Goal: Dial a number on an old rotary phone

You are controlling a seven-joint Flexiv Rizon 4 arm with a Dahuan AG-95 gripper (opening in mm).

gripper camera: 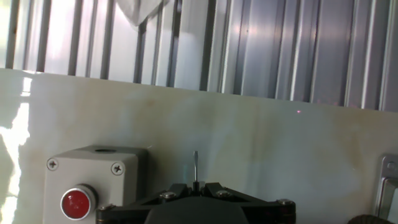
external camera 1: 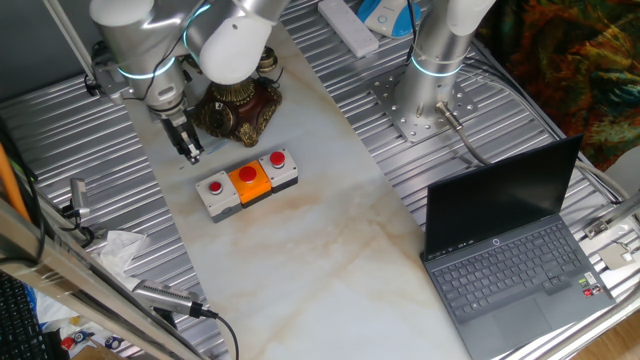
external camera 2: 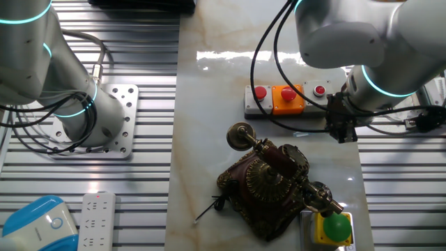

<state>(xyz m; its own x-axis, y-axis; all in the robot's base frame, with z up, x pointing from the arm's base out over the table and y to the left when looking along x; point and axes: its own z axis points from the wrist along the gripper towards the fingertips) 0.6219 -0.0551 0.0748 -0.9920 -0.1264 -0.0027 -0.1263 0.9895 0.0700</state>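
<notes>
The old rotary phone (external camera 1: 240,108), dark brown with brass trim, stands at the far end of the marble board, and the other fixed view shows its dial and handset (external camera 2: 268,183). My gripper (external camera 1: 190,150) hangs just left of the phone, above the board, pointing down. In the other fixed view it (external camera 2: 343,132) sits to the right of the grey button box. In the hand view the gripper (gripper camera: 195,186) is shut on a thin metal pin (gripper camera: 195,165) that sticks out between the fingertips. The phone is out of the hand view.
A grey box with red and orange buttons (external camera 1: 245,182) lies in front of the phone, also in the hand view (gripper camera: 93,180). An open laptop (external camera 1: 510,250) sits front right. A second arm's base (external camera 1: 430,90) stands at the back. A green ball on a yellow block (external camera 2: 336,226) is beside the phone.
</notes>
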